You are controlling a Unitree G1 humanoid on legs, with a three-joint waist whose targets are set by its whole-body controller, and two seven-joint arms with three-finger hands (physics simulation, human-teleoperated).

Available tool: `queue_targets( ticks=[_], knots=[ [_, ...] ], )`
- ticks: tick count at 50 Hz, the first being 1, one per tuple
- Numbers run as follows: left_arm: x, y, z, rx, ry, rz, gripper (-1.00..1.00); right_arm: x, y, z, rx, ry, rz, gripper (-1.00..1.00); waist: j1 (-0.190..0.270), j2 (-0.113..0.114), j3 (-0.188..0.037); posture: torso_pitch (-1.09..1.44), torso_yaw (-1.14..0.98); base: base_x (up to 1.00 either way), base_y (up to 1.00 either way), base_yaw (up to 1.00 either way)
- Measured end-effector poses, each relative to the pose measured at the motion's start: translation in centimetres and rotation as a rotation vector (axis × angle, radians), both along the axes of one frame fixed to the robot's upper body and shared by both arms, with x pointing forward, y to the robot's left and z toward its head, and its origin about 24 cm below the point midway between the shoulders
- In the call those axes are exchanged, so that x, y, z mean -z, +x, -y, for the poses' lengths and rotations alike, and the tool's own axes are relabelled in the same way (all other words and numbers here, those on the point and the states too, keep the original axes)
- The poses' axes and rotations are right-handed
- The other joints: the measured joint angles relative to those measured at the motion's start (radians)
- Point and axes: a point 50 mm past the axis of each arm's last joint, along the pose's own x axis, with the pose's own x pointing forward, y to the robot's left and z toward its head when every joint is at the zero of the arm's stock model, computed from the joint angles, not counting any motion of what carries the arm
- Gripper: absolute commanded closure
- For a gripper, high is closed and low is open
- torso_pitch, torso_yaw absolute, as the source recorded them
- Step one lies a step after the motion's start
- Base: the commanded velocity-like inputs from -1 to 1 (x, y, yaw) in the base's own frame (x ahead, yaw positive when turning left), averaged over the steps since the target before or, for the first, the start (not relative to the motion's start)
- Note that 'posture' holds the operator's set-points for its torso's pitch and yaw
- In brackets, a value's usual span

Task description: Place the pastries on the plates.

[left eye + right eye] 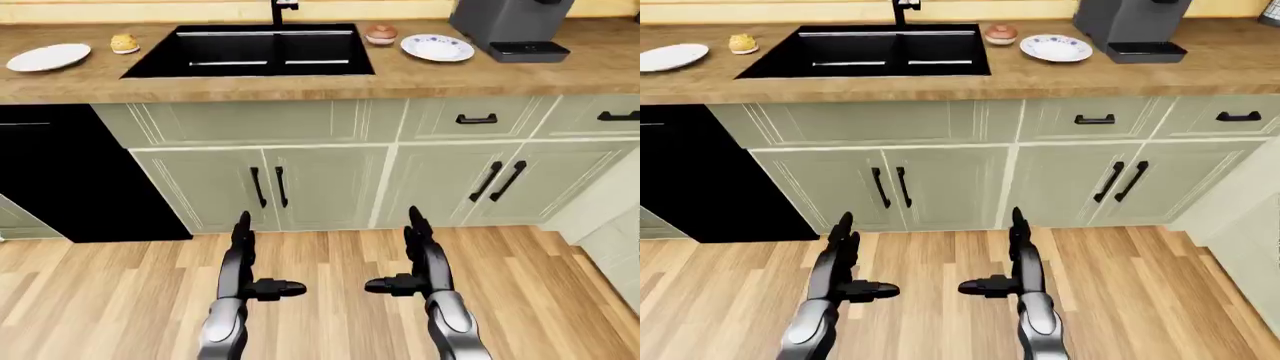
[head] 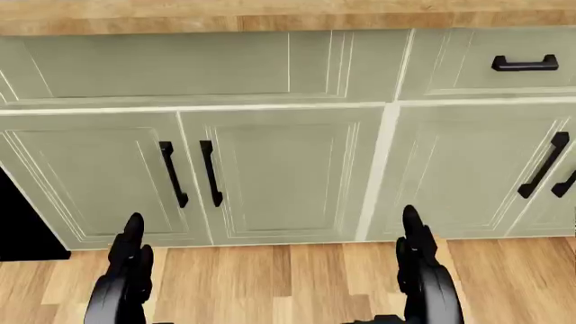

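A black sink (image 1: 255, 51) is set into the wooden counter (image 1: 420, 79), and everything else is placed from it. To the left of the sink, a yellowish pastry (image 1: 124, 43) is seen on the counter, and further left again a plain white plate (image 1: 48, 57) is laid, apart from that pastry. Just to the right of the sink, a brown pastry (image 1: 381, 34) is stood on the counter, with a patterned plate (image 1: 437, 47) close beside it on the far side from the sink; neither pastry is on a plate. Beyond that plate a grey coffee machine (image 1: 511, 25) is seen. Below the sink, pale green cabinet doors (image 1: 265, 187) with black handles are shown, and a wooden floor (image 1: 330, 300) under them. The left hand (image 1: 248, 262) and the right hand (image 1: 420, 259) are held low over the floor, well below the sink, fingers spread open and thumbs turned toward each other; nothing is held by either.
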Motion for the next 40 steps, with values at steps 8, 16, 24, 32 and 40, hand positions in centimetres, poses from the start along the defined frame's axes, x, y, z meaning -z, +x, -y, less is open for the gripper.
queue_targets(
  ticks=[8,16,24,32,40],
  knots=[
    [-5.9,2.1,0.3,0.013,0.023,0.165,-1.00,-7.1,2.5,-0.9,-0.029,-0.008,0.206,-1.00,0.011,-0.007,-0.057,0.00,0.00,0.00,0.00,0.00],
    [-11.7,4.9,0.5,0.037,0.070,0.242,-1.00,-13.4,4.5,-1.0,-0.035,-0.026,0.312,-1.00,0.009,-0.002,-0.066,0.00,0.00,0.00,0.00,0.00],
    [-19.0,7.5,0.0,0.053,0.106,0.351,-1.00,-19.7,6.1,-2.0,-0.093,-0.058,0.431,-1.00,0.009,0.001,-0.052,0.00,0.00,0.23,-0.03,0.00],
    [-22.1,9.3,0.1,0.067,0.143,0.389,-1.00,-24.4,7.8,-2.0,-0.098,-0.084,0.522,-1.00,0.044,-0.030,-0.039,0.00,0.00,0.62,-0.17,0.00],
    [-24.4,11.3,0.4,0.097,0.151,0.407,-1.00,-26.1,9.2,-0.9,-0.051,-0.077,0.529,-1.00,0.013,-0.035,-0.028,0.00,0.00,0.63,-0.18,0.00]
  ],
)
